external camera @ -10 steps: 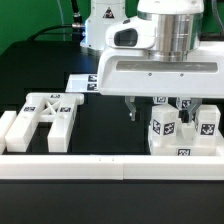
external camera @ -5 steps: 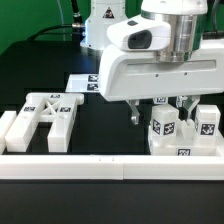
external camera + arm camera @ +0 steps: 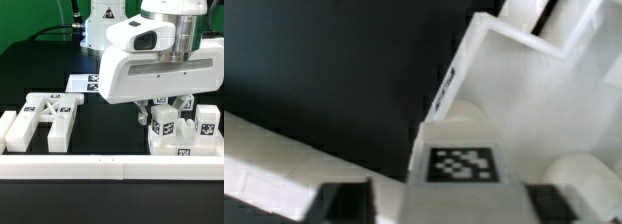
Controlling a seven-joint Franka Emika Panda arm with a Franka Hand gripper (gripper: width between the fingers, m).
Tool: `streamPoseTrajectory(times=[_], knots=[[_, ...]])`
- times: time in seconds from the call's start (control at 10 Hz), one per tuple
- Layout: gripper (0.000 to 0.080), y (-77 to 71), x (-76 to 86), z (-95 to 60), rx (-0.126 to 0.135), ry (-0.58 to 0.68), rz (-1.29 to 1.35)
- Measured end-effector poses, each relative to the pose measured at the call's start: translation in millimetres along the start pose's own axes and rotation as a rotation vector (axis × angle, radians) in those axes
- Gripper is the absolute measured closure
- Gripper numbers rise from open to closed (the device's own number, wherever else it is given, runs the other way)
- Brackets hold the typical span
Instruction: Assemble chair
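Observation:
The chair is in loose white tagged parts. An X-braced frame lies at the exterior view's left. At the right, two upright tagged pieces stand on a white block: a near leg and another leg beside it. My gripper has come down over the near leg, one finger on each side of its top. In the wrist view this leg fills the space between the dark fingers, and the gripper is closing on it.
A long low white border rail runs along the front of the black table. The marker board lies behind the frame. The robot's base stands at the back. More white chair pieces show beyond the leg in the wrist view.
The gripper has turned in place, and its fingers have started closing from wide open onto the near leg. The parts have not moved.

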State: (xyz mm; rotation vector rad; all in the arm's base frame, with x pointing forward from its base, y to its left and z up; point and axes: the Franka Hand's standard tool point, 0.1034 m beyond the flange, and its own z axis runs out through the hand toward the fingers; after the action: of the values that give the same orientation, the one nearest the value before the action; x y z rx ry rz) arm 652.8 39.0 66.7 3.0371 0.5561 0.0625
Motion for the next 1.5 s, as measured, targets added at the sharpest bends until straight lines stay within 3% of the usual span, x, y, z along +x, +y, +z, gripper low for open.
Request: streamPoseTrajectory(times=[0.5,1.3,1.5], knots=[[0.0509,7.2,-3.4,0.8,0.004,-0.004,0.058],[0.0509,8.3,-4.7,1.6,0.026,-0.008,0.773],[0.0509,7.5,-4.7,1.6,0.026,-0.010,0.825]])
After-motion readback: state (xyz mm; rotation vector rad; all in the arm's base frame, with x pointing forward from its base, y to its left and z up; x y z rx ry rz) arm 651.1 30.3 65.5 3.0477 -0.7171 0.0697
